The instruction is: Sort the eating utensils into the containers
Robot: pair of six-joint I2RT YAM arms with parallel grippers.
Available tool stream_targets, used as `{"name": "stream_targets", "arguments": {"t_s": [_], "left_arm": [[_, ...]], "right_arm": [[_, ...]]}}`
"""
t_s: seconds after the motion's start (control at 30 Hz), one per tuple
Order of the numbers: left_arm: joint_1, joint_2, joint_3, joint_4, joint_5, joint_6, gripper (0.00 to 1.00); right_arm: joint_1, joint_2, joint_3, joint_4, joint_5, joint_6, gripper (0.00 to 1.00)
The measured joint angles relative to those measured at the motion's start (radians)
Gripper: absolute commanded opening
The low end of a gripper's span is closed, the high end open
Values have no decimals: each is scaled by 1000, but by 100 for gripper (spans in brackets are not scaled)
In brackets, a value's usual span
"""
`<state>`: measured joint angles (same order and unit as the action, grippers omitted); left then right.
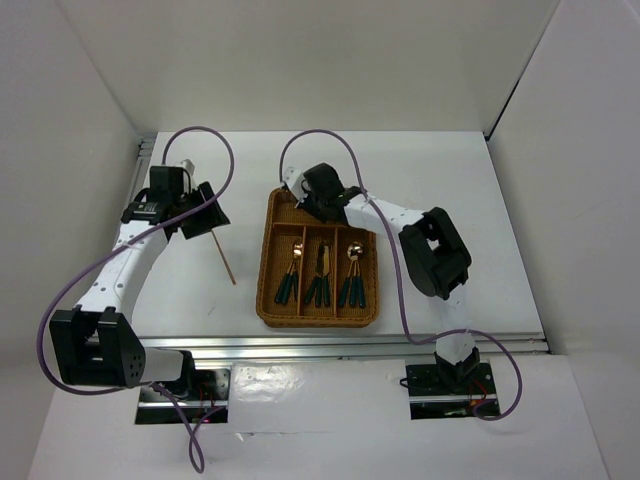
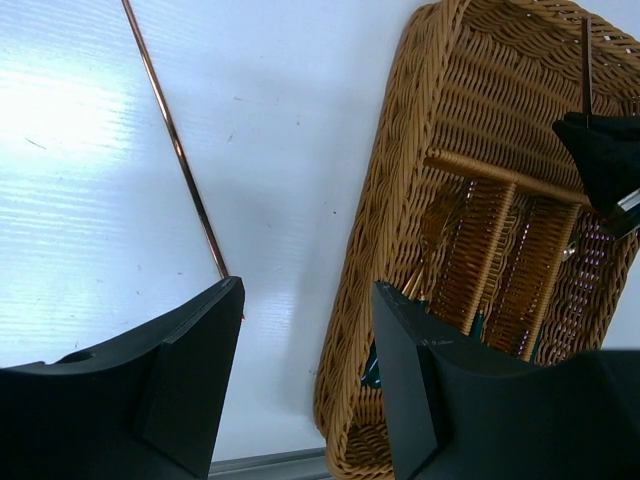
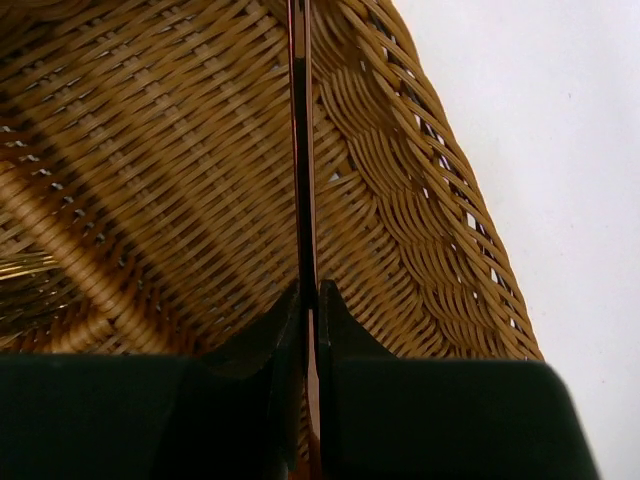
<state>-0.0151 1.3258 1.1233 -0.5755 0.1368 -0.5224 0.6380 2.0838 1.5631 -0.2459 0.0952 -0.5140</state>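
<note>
Right gripper (image 3: 308, 300): clenched on a chopstick (image 3: 300, 150), over the crosswise slot of the wicker tray (image 3: 150, 150).
Left gripper (image 2: 305, 290): jaws apart, over the table (image 2: 90, 200).
Second chopstick (image 2: 178, 150): flat on the table, left of the tray.
Spoons, forks and knives (image 1: 320, 288): lying in the three long slots.

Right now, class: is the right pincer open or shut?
Shut: the right pincer clamps a thin reddish-brown chopstick between its fingers, over the wicker tray.
</note>
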Motion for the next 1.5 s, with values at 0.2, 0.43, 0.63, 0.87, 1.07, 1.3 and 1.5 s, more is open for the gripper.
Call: {"name": "stream_targets", "arguments": {"t_s": [0.2, 0.43, 0.63, 0.87, 1.07, 1.3, 1.5], "left_arm": [[4, 0, -9, 2, 2, 0, 67], [11, -1, -32, 7, 3, 0, 67], [11, -1, -32, 8, 2, 0, 67], [11, -1, -35, 10, 2, 0, 67], [12, -1, -46, 15, 1, 0, 67], [19, -1, -51, 18, -3, 0, 67], [19, -1, -63, 23, -11, 0, 67]], "right_arm": [[10, 0, -27, 48, 44, -27, 0], [10, 0, -39, 64, 103, -80, 0], [10, 0, -18, 17, 87, -86, 4], [28, 0, 2, -13, 101, -95, 4], [43, 6, 1, -16, 144, -114, 6], [43, 37, 1, -8, 204, -137, 19], [45, 52, 0, -6, 217, -146, 40]]}}
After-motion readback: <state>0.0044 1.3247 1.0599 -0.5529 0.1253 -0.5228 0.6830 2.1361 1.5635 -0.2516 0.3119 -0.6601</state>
